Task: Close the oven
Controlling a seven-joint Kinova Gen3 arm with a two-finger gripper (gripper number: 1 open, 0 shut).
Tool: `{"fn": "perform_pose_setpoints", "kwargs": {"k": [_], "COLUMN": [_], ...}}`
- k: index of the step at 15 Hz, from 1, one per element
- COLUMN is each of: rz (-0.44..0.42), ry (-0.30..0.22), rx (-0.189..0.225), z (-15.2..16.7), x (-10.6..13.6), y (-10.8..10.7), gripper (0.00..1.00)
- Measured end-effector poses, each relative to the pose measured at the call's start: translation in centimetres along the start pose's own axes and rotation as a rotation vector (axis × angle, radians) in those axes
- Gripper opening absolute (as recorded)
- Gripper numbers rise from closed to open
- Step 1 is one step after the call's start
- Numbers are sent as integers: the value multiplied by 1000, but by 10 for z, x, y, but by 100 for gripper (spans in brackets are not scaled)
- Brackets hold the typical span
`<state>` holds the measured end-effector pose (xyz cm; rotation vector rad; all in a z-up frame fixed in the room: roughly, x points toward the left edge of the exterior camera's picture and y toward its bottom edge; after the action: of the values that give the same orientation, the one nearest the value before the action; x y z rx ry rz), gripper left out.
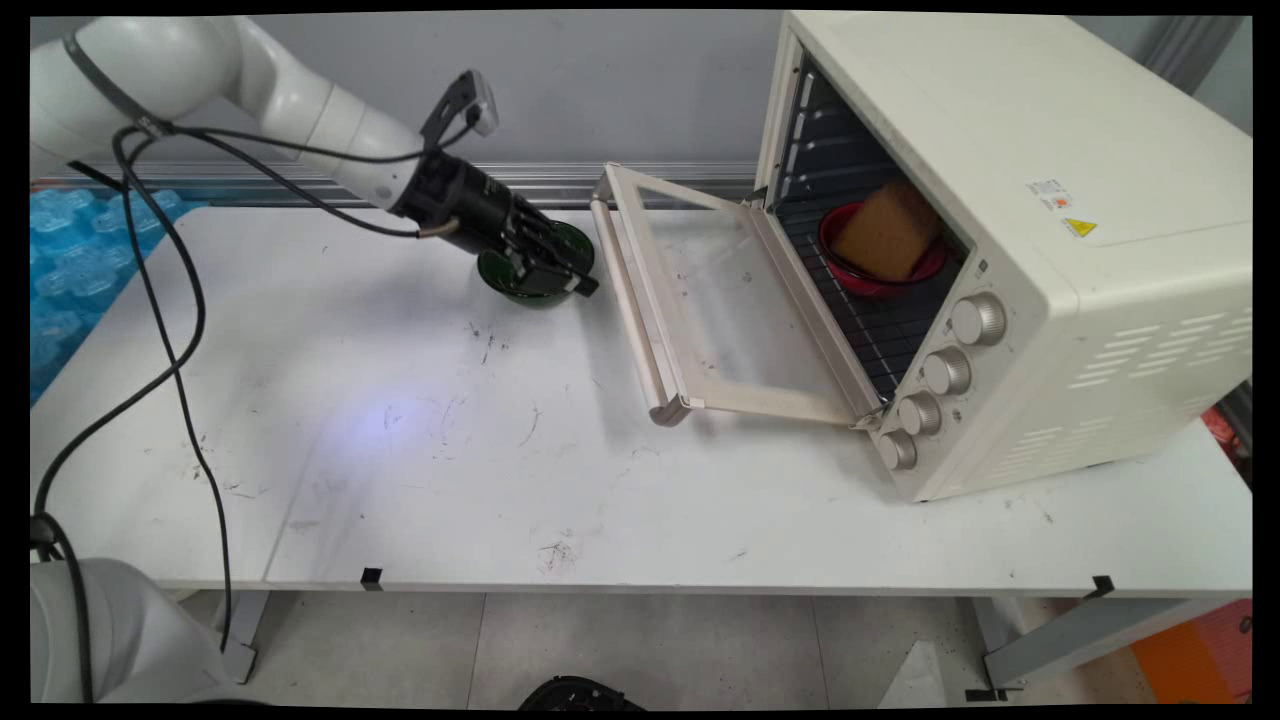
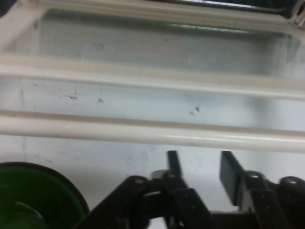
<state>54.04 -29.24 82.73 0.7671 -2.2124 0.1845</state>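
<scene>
My black gripper (image 1: 578, 286) hangs low over a dark green bowl (image 1: 530, 285) at the back middle of the white table (image 1: 400, 470), its tips just past the bowl's right rim. In the hand view the gripper (image 2: 200, 160) is open with nothing between the fingers, and the green bowl (image 2: 33, 198) lies at the lower left, outside them. Straight ahead of the fingers is the cream handle bar (image 2: 152, 131) of the folded-down oven door (image 2: 152, 47).
A cream toaster oven (image 1: 1010, 240) stands at the right with its glass door (image 1: 730, 310) open and lying flat toward the bowl. On its rack sits a red bowl (image 1: 850, 275) holding a brown sponge-like block (image 1: 888, 232). Blue bubble wrap (image 1: 70, 270) lies at the far left.
</scene>
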Motion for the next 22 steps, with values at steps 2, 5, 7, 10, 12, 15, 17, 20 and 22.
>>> {"fn": "perform_pose_setpoints", "kwargs": {"k": [2, 5, 7, 10, 12, 15, 17, 20, 22], "rz": [8, 22, 39, 70, 90, 110, 115, 121, 126], "ry": [-10, -23, -29, -37, -40, -40, -39, -37, -33], "rx": [-4, -11, -15, -19, -22, -21, -19, -14, -9], "z": [8, 22, 33, 53, 67, 86, 94, 105, 112], "x": [-5, -9, -10, -10, -8, -4, -1, 2, 8], "y": [-1, -2, -4, -7, -9, -12, -14, -17, -20], "gripper": [0, 0, 0, 0, 0, 0, 0, 0, 0]}}
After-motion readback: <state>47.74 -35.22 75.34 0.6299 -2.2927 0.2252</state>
